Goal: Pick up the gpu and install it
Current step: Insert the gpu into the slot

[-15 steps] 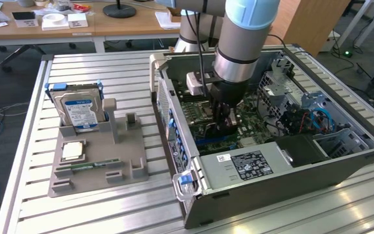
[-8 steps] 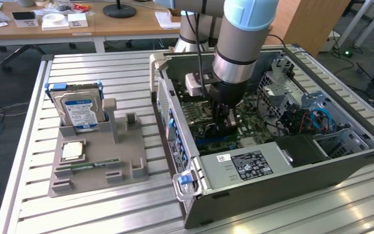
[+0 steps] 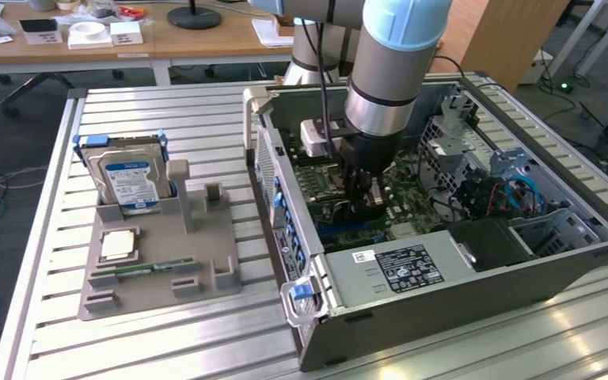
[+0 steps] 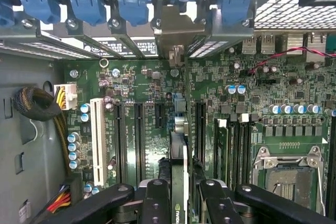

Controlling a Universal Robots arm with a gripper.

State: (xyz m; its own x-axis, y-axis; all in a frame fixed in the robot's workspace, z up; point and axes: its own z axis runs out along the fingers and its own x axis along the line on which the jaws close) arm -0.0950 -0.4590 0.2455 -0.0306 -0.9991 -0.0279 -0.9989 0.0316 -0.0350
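Note:
Edge-on between my fingers (image 4: pixel 157 203) stands the gpu (image 4: pixel 178 153), a thin dark card, with my gripper (image 4: pixel 181 195) shut on it. Its silver bracket (image 4: pixel 176 30) sits at the case's rear wall among the blue slot clips. The card runs along the motherboard (image 4: pixel 131 93), between the black expansion slots (image 4: pixel 137 129). Whether it is seated in a slot I cannot tell. In the exterior view my gripper (image 3: pixel 366 202) reaches straight down into the open computer case (image 3: pixel 431 273), low over the board.
On the exterior view's left, a grey holder tray (image 3: pixel 156 277) carries a hard drive (image 3: pixel 130 178), a processor chip (image 3: pixel 117 245) and a green RAM stick (image 3: pixel 151 269). A cable bundle (image 4: pixel 37 103), the CPU socket (image 4: pixel 286 169) and drive cages (image 3: pixel 494 174) crowd the case.

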